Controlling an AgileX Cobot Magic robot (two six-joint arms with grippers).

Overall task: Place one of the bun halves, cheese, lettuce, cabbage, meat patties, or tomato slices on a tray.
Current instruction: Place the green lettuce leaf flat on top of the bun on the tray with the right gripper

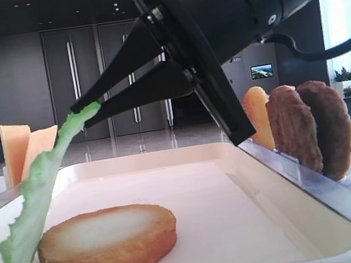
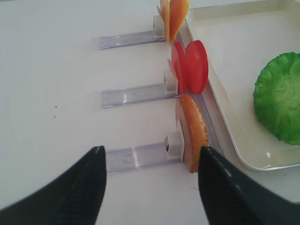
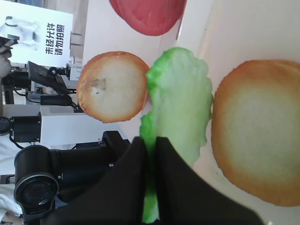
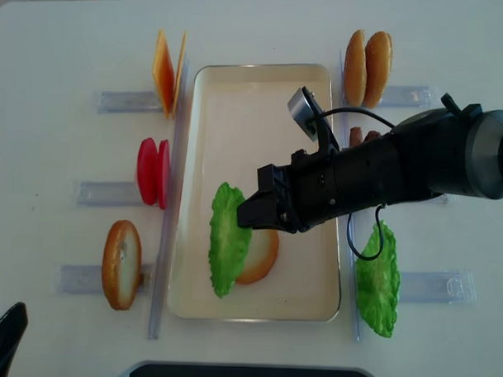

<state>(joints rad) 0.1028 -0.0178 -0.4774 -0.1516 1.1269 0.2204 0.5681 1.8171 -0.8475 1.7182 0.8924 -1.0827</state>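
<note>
The right pincer (image 1: 83, 116) pinches the lettuce (image 1: 35, 194) by its edge, so the leaf droops toward the bun (image 1: 108, 243) on the tray (image 1: 244, 227); the left pincer (image 2: 150, 178) gapes wide.

Bun (image 4: 261, 257) on the tray (image 4: 238, 89) is half covered by lettuce (image 4: 228, 237) and arm. Patties (image 4: 359, 136) are mostly hidden under the arm. Left gripper (image 2: 150, 187) is cropped at the frame bottom.

The right gripper (image 1: 82, 113) pinches the upper end of the lettuce (image 1: 35, 194), which hangs tilted, its lower edge beside a bun half (image 1: 108, 243) lying flat on the tray (image 1: 257, 225). Meat patties (image 1: 312, 126) stand upright right of the tray; cheese (image 1: 26, 147) stands at left.
</note>
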